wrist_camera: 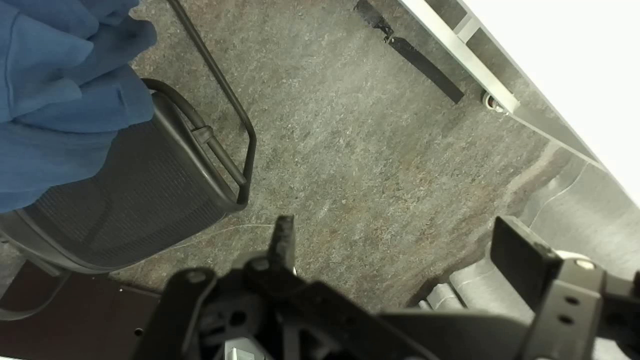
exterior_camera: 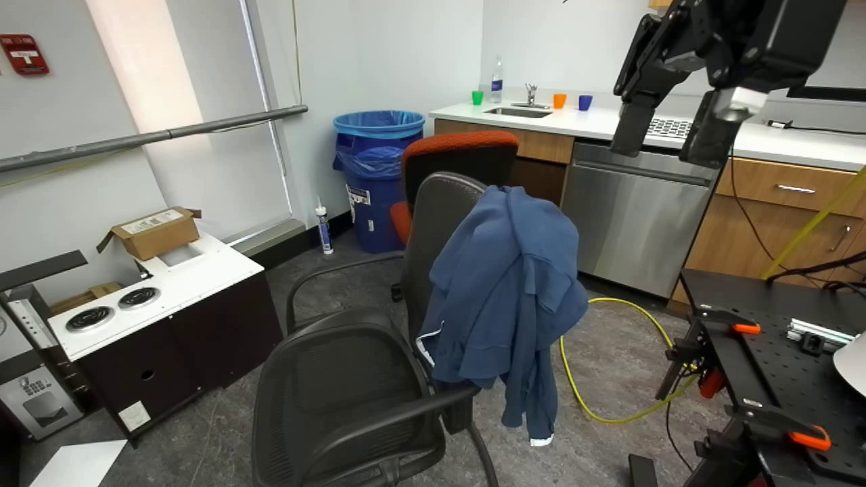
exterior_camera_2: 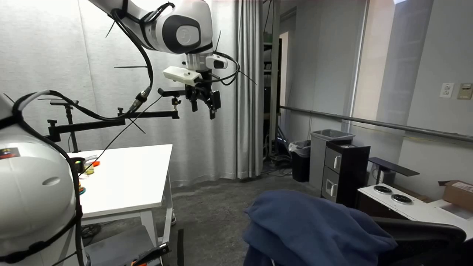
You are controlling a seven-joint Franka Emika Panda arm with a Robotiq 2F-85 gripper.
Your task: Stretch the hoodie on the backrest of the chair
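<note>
The blue hoodie hangs bunched over one side of the dark backrest of the black chair. Part of the backrest's top and front is bare. A sleeve dangles low towards the floor. The hoodie also shows at the bottom of an exterior view and at the left edge of the wrist view, where the chair's mesh seat is partly covered by it. My gripper is open and empty, higher than the hoodie and apart from it. It also shows in an exterior view and the wrist view, above bare floor.
An orange-backed chair stands right behind the black chair. A toy stove unit, a blue bin and a counter surround it. A white table and a grey curtain are near the arm. A yellow cable lies on the floor.
</note>
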